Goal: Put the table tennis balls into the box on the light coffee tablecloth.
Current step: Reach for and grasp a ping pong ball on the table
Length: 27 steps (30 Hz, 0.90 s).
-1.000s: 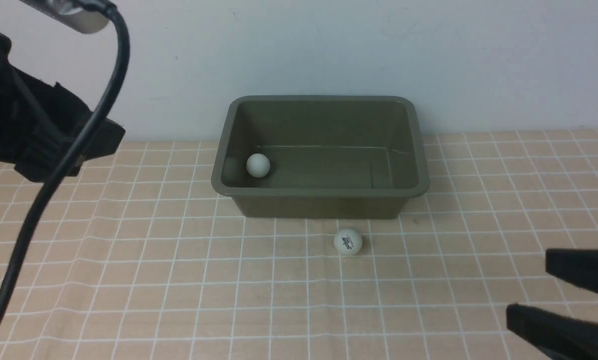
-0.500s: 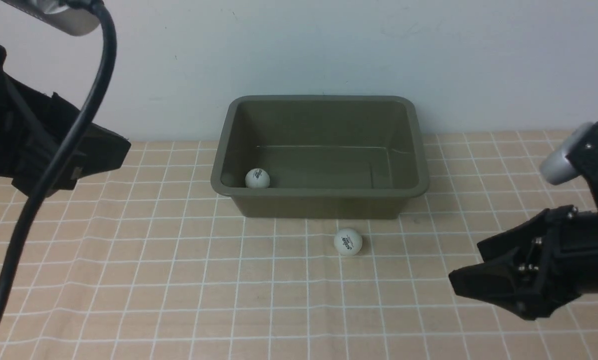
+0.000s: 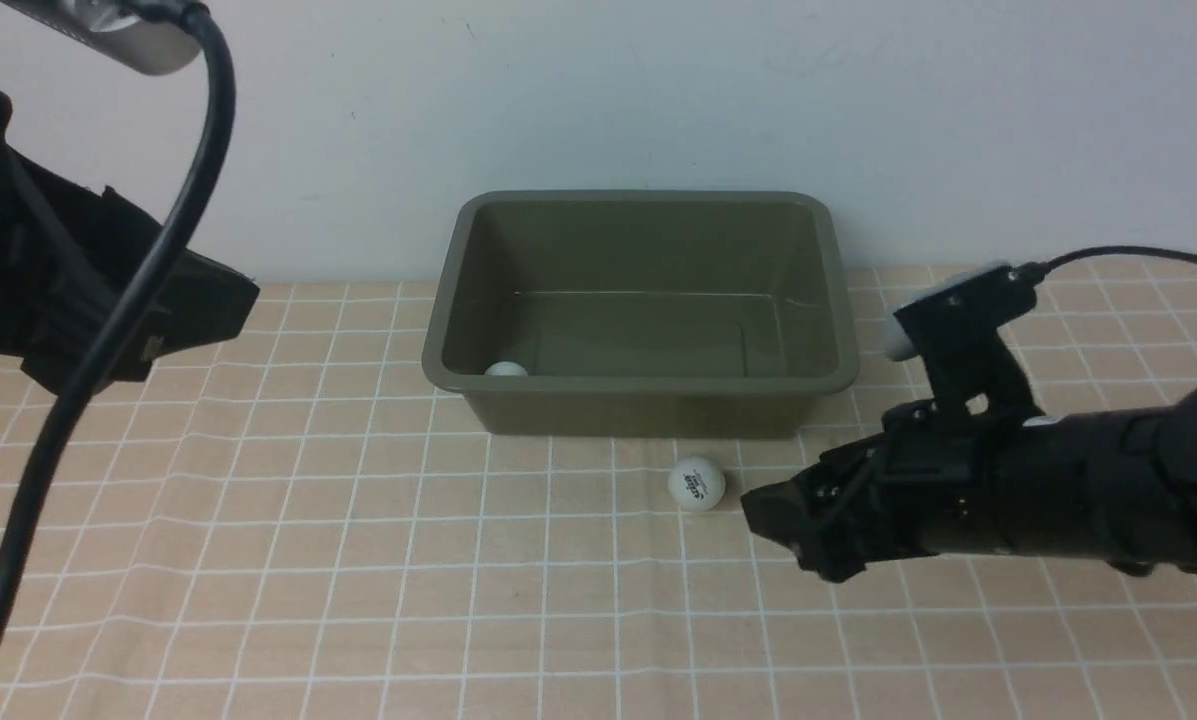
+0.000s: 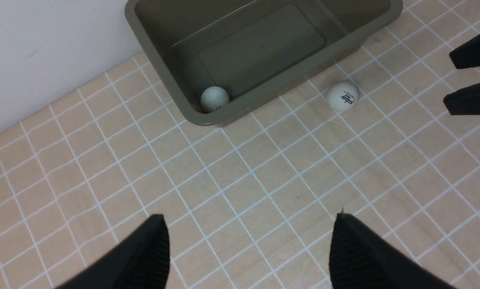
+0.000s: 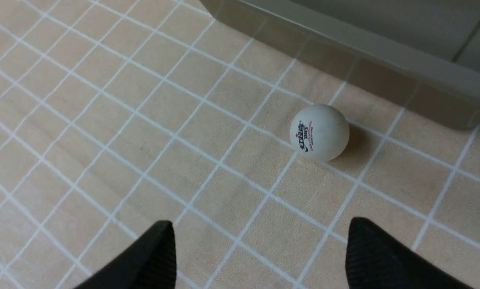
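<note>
Olive-green plastic box [image 3: 643, 410], one, rectangular, with rounded corners and a rolled rim; it stands upper centre in the front view, upright and uncovered.

White table tennis balls, two. One ball [image 3: 506, 369] lies inside the box, low at its left end, mostly hidden by the near wall in the front view. One printed ball [image 3: 697, 484], dark lettering on its face, rests outside, just in front of the box, near the centre of the frame.

Black claws, two, both open with nothing between the fingers. Left claw [image 4: 250, 251]: its fingertips stand wide apart over the cloth. Right claw [image 5: 262, 253]: likewise parted, near the printed ball and apart from it in the front view.

Edges: the box's far side stands close to the wall. Bare cloth extends left of the box and across the lower left and lower centre; the right arm [image 3: 1048, 480] occupies the right.

Surface: one light coffee tablecloth [image 3: 408, 600], white-gridded, slightly creased. Room: one pale, plain wall [image 3: 598, 90], lightly marked, behind everything.
</note>
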Each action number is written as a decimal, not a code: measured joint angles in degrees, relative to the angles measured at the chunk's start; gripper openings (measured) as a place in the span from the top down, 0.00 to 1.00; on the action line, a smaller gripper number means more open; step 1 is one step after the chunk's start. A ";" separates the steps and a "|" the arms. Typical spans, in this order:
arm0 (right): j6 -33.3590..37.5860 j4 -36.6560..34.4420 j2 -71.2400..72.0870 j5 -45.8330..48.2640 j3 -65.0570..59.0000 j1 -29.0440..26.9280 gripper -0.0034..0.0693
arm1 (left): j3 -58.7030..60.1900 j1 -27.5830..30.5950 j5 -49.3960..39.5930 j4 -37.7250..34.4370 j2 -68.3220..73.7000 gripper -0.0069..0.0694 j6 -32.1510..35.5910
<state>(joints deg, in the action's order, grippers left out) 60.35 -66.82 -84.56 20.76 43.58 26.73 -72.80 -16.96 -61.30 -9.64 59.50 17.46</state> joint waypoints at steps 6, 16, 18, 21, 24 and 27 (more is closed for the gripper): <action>-0.20 -2.45 -9.33 -0.70 4.89 1.09 0.23 | 0.00 0.00 -0.31 0.11 0.00 0.33 0.25; -0.25 -5.79 -19.89 -2.19 12.72 1.09 0.21 | 0.00 0.00 -3.03 0.11 0.00 0.33 0.59; -0.25 -6.00 -21.03 -2.35 13.78 1.09 0.21 | 0.00 0.00 -3.08 0.11 0.00 0.33 0.59; -0.25 -6.00 -22.89 -3.03 15.30 1.09 0.21 | 0.00 0.00 -3.08 0.11 0.00 0.33 0.64; -0.21 -6.08 -24.39 -3.31 16.34 1.09 0.21 | 0.00 0.00 -3.08 0.11 0.00 0.33 0.64; 0.65 -6.31 -25.36 -4.76 16.65 1.09 0.21 | 0.00 0.00 -3.08 0.11 0.00 0.33 0.64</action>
<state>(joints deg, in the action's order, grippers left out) 61.00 -73.13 -109.92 16.00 60.23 27.83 -72.80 -16.96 -64.38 -9.53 59.50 18.09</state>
